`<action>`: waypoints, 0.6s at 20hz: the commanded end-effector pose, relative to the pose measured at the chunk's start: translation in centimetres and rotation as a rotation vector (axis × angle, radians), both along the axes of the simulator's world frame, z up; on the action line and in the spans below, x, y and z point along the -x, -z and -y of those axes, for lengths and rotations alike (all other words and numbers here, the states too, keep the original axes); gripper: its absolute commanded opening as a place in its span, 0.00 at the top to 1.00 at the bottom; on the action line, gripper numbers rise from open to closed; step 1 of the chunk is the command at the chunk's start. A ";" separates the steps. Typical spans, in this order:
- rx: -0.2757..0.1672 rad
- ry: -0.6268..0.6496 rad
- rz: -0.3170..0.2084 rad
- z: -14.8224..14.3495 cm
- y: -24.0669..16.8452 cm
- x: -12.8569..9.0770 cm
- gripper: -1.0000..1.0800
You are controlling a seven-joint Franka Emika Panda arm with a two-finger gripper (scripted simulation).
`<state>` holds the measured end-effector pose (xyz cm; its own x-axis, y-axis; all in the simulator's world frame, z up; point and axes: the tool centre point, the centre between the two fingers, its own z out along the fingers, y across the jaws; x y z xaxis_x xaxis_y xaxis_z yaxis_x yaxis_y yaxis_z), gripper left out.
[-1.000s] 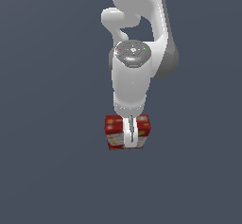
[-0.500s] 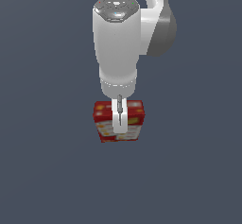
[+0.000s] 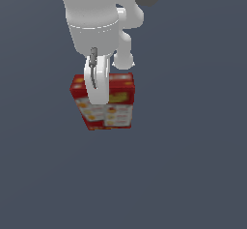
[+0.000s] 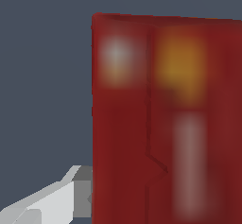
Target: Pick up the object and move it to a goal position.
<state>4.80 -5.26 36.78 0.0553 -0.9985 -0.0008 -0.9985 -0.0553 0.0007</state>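
Note:
The red box (image 3: pixel 116 108) with white and yellow printed panels hangs upright under the white arm in the exterior view, slightly tilted. My gripper (image 3: pixel 98 95) is shut on the red box; one white finger (image 3: pixel 96 85) lies across its front face, the other is hidden behind it. In the wrist view the red box (image 4: pixel 165 119) fills most of the picture, blurred, with one grey-white finger (image 4: pixel 71 194) pressed against its side.
A plain dark grey surface (image 3: pixel 193 175) fills the exterior view all around the box. No other object shows.
The arm and the held box have moved closer to the exterior camera and look larger. The box stays in the gripper.

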 end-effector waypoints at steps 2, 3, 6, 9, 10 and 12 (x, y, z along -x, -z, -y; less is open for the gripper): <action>0.000 0.000 0.000 1.6 -3.6 0.6 1.00; 0.000 0.000 0.000 2.0 -4.5 0.8 1.00; 0.001 0.000 0.001 3.0 -6.8 1.1 1.00; 0.001 0.000 0.001 3.8 -8.5 1.3 1.00; 0.001 0.000 0.001 4.0 -9.0 1.4 1.00; 0.001 -0.001 0.001 4.3 -9.8 1.5 1.00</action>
